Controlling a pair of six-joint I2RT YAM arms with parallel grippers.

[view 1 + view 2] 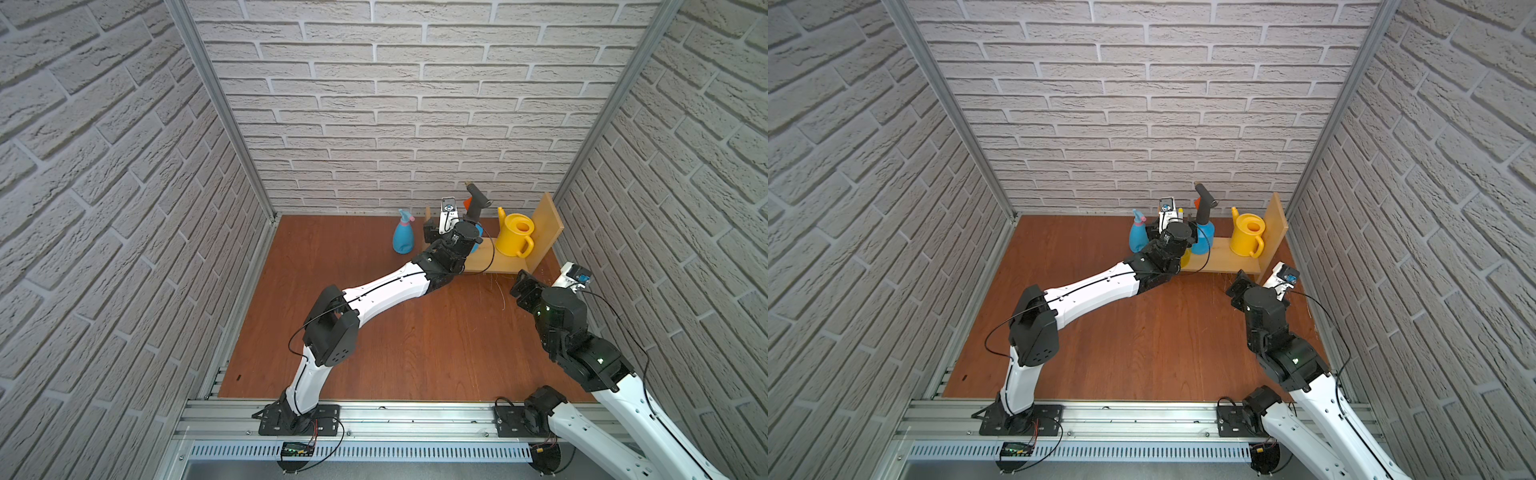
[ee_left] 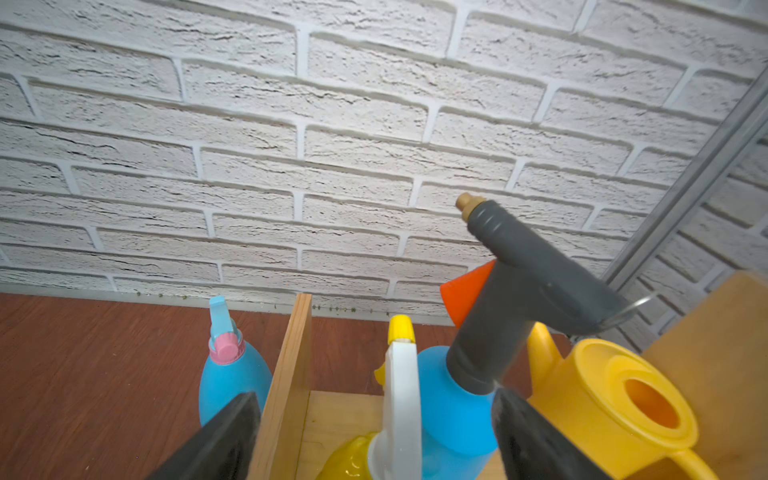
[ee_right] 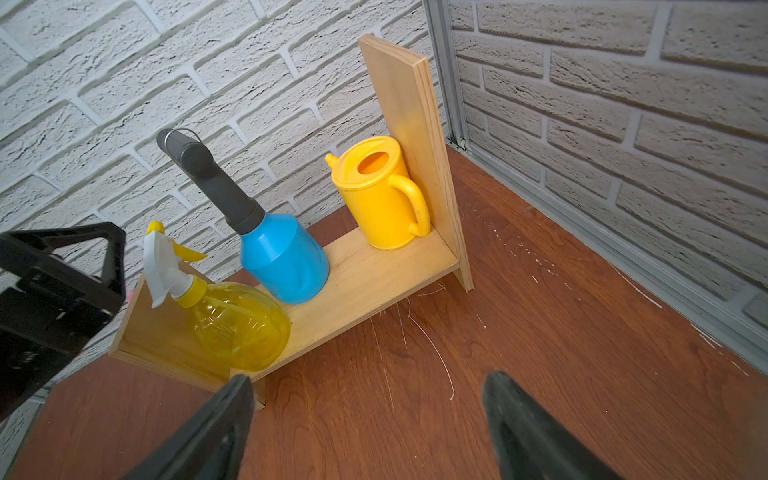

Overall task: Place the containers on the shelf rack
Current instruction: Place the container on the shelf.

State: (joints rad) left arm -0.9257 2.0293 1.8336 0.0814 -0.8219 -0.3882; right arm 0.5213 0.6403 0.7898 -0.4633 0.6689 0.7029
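Shelf rack [image 3: 374, 270] stands at the far right of the table [image 3: 540, 353], close to the brick back wall [image 1: 374, 124]. Its right side board is near the right wall.

Three containers stand on the horizontal board:
- Watering can [image 3: 380, 199] at the right end, handle toward the near right, just beside the right side board.
- Blue sprayer [image 3: 282, 262] in the middle, dark pump top up, orange trigger visible in the left wrist view.
- Yellow spray bottle [image 3: 237, 324] at the left end, next to the left side board and just beside the blue sprayer – I cannot tell whether they touch.

Fourth container: the light-blue spray bottle [image 1: 403, 239] with pink trim stands upright on the table, outside the rack, just left of the left side board.

Left gripper [image 2: 374, 401] is at the rack's left end, above the yellow spray bottle. The jaws stand wide apart. In the left wrist view the bottle's white trigger head shows between the two fingers [image 2: 224, 436] with a gap on each side, so nothing is gripped.

Right gripper [image 3: 370, 378] hovers over bare table just near of the rack's right end. Jaws spread wide, nothing between them – only wood grain and a few pale scratches [image 3: 436, 353] below.
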